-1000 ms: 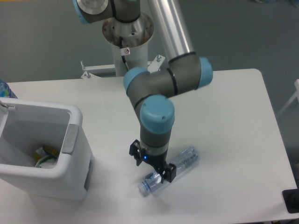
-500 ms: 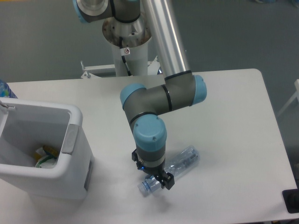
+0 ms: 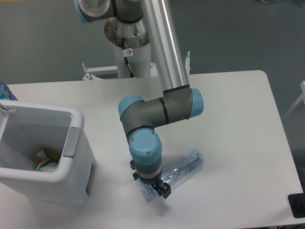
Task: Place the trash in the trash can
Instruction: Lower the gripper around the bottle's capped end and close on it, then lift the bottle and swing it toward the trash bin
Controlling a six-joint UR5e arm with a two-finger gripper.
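While the arm's blue-capped wrist hides most of the fingers [image 3: 155, 187], only one dark tip shows at their lower right edge, so how far apart they stand, and whether they have hold of anything, cannot be told. They sit low over the white counter [image 3: 228, 109], right at the capped end of the crushed plastic bottle [image 3: 183, 165]. The bottle lies flat on the counter, its clear body running up and to the right away from the fingers, while its cap end pokes out just left of and below the visible tip. Well to the left of the fingers stands the trash can [image 3: 76, 143], a white rectangular bin with a rounded rim and a grey handle plate on the side facing them. Inside it, at the bottom, lies some rubbish with yellow and green on it; its exact kind is too small to tell. Far left of the fingers, at the frame edge behind the bin, a bit of a blue object [image 3: 5, 91] shows. The arm's silver tube rises behind the fingers toward the base post at the counter's far edge.
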